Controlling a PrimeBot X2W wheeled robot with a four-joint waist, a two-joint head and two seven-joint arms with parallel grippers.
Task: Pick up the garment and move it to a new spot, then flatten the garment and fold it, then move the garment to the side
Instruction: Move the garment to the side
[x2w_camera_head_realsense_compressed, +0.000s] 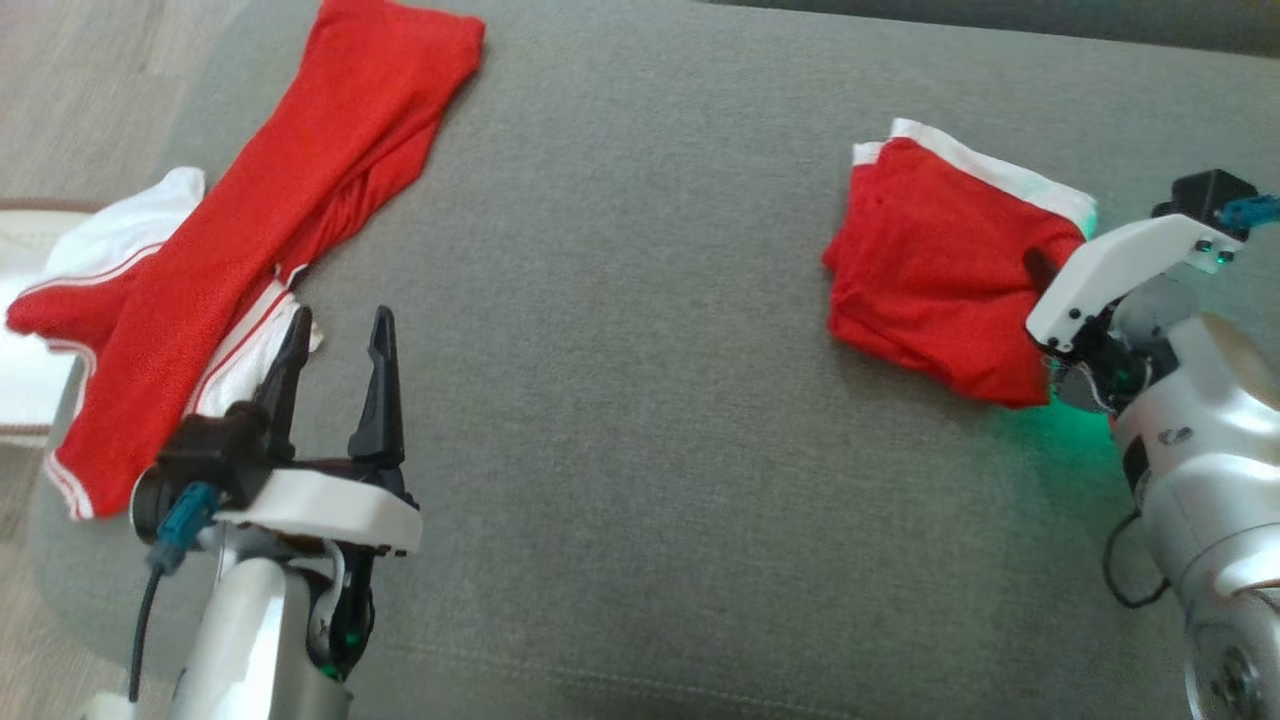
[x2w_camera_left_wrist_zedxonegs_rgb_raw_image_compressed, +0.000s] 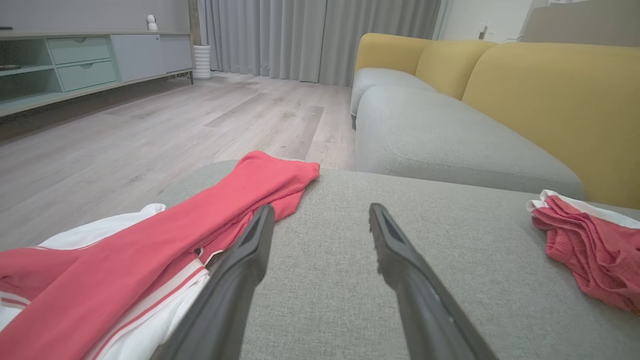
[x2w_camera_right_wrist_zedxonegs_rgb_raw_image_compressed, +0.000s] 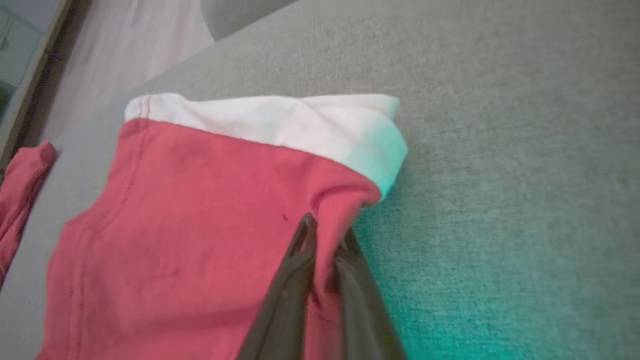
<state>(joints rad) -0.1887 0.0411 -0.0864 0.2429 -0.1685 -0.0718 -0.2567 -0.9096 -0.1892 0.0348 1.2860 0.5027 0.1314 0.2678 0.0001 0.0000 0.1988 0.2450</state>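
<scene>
Your head-cam stock:
1. Grey cushion (x2w_camera_head_realsense_compressed: 620, 350), full width.
2. Folded red garment (x2w_camera_head_realsense_compressed: 930, 270) w/ white band, right side.
3. R gripper (x2w_camera_head_realsense_compressed: 1040, 268) at its right edge, one dark finger on the fabric.
4. L gripper (x2w_camera_head_realsense_compressed: 340, 322) lower left, fingers apart, just beside red-and-white clothes pile (x2w_camera_head_realsense_compressed: 250, 250).

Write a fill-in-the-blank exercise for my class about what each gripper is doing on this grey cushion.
1. The right gripper is shut on a fold of the folded garment, which is red with a ___ band.
2. The left gripper holds nothing; its jaws stand ___.
3. The pile of red and white clothes lies on the robot's ___ side of the grey cushion.
Missing words: white, open, left.
</scene>
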